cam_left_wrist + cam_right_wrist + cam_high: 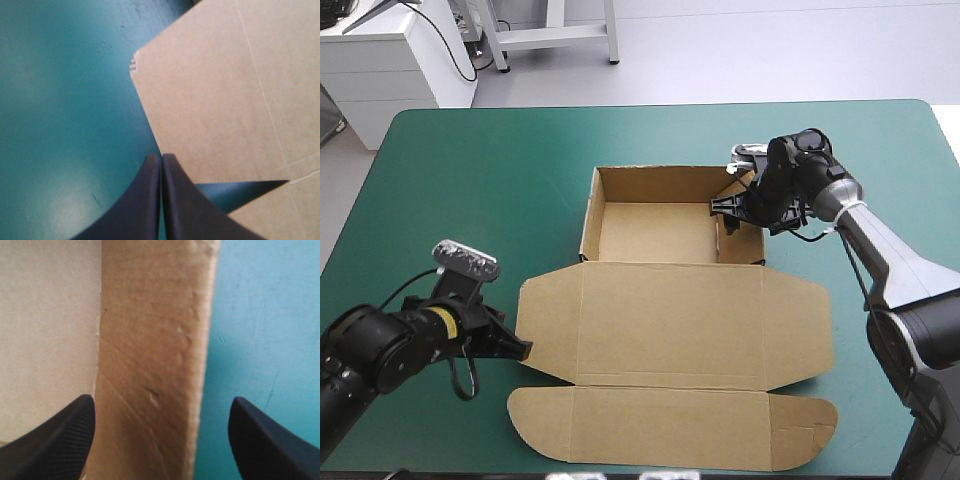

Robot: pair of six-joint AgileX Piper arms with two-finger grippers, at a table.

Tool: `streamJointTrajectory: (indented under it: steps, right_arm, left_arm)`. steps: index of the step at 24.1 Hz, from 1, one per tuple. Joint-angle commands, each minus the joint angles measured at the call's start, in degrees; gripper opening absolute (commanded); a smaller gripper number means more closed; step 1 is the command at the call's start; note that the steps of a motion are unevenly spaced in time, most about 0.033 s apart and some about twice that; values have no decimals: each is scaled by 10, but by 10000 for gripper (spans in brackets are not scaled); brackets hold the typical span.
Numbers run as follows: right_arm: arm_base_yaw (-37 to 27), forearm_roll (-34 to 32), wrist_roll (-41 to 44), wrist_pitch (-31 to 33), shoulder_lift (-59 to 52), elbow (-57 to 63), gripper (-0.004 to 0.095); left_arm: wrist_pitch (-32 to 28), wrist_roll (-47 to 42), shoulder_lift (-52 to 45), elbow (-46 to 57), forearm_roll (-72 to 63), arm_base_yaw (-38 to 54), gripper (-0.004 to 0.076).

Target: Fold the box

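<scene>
The brown box lies mid-table as an open tray with walls raised at the far side and its lid spread flat toward the near edge. My left gripper is shut and hovers above the cover beside the lid's left flap. In the left wrist view its fingers meet in a point next to the flap's edge, holding nothing. My right gripper is open over the tray's right wall. In the right wrist view its fingers straddle that upright wall, with the tray floor on one side.
The lid's front flap reaches close to the table's near edge. Teal-green cover shows on the left, right and far sides of the box.
</scene>
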Motion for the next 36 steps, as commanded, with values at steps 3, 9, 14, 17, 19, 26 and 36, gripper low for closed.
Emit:
streamJointTrajectory:
  steps: [3,9,14,17,19,26,36]
  right_arm:
    - [-3,8,-1,-20,-12,-14,545]
    - [-10,5,-5,-33,-13,-19,-5]
    - [-43,5,-23,-4,-17,-72,-21]
    - [-85,-5,-55,33,-25,-143,-21]
    - [-126,-35,-71,61,-32,-199,-21]
    - [-372,-69,-117,80,-14,-282,-21]
    - [-458,-37,-128,65,63,-242,39]
  left_arm:
    - [-78,-6,-100,86,2,-3,-8]
    - [-89,-6,-191,140,2,-3,-8]
    - [-90,-2,-238,152,4,-3,-8]
    - [-90,-2,-252,152,4,-3,-8]
    - [-90,-2,-256,152,4,-3,-8]
    - [-102,-2,-256,152,4,-3,-8]
    - [-110,-2,-256,152,4,-3,-8]
